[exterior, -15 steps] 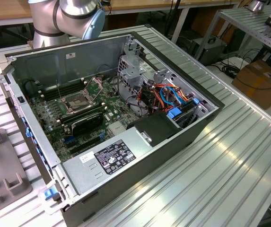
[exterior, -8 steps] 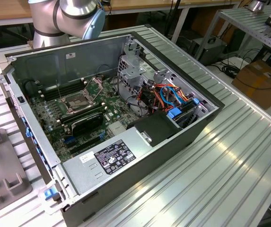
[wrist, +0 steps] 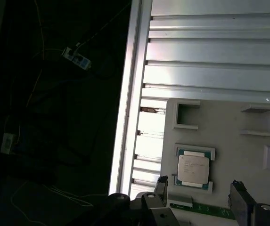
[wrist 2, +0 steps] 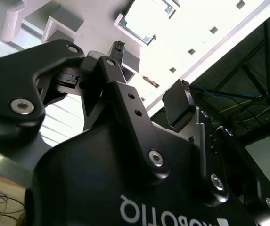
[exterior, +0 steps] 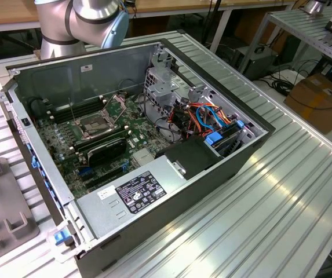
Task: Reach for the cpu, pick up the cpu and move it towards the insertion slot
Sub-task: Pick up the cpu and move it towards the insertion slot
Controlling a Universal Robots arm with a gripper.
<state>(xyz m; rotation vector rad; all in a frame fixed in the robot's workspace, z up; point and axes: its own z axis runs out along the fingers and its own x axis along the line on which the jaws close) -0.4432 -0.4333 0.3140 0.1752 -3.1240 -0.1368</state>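
Fingers (wrist: pixel 241 197) of the gripper (wrist: pixel 200 190) hang spread, empty, just short of the cpu (wrist: pixel 193 170) in its grey tray (wrist: pixel 219 122) on the bench (wrist: pixel 210 75). Reach in hand; grasping needs them squared on opposite edges. In the exterior view, the insertion slot (exterior: pixel 96 124) sits at ten o'clock inside the case (exterior: pixel 96 72).

The label (exterior: pixel 141 191) on the power supply (exterior: pixel 99 213) carries print too small to read. Upside-down, cut-off white lettering (wrist 2: pixel 172 214) marks the gripper (wrist 2: pixel 151 68). The cpu (wrist: pixel 193 169) bears fine print, also illegible.

Poised close to the cpu (wrist: pixel 193 169), lying flat in its frame (wrist: pixel 195 151) near the edge of the grey plate (wrist: pixel 229 136), with fingers of the gripper (wrist: pixel 199 182) wide apart.
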